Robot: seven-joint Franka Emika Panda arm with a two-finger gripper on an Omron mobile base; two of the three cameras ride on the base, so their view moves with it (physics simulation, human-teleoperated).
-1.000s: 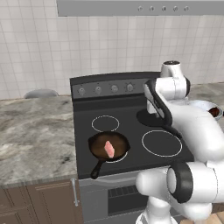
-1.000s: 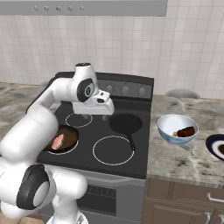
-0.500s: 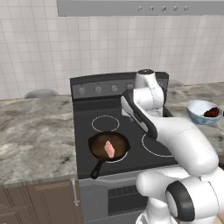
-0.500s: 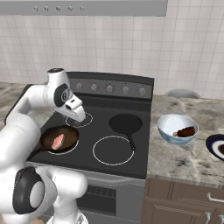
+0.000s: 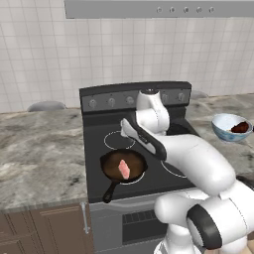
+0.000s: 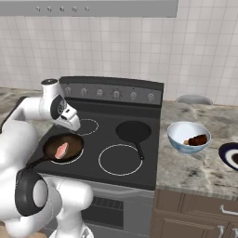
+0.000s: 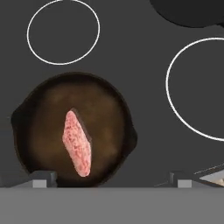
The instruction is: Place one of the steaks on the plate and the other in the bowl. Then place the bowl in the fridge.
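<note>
Claw (image 7: pixel 111 177) hovers wide open above the pink steak (image 7: pixel 77 143), gripping nothing. That steak lies in the skillet (image 7: pixel 109 109) on the stove's (image 6: pixel 111 139) front-left burner, bare glass all around it. Right of the stove, the bowl (image 6: pixel 188 136) holds the dark steak (image 6: pixel 198 139); beyond it the plate (image 6: pixel 228 154) is cut off by the frame edge.

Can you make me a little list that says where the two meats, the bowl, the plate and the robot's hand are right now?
pink steak: lying in the brown skillet on the stove's front burner
dark steak: already inside the bowl, on the counter right of the stove
plate: on the counter beyond the bowl, at the picture's edge
gripper: open, above the skillet, holding nothing
black skillet: on a back burner
</note>
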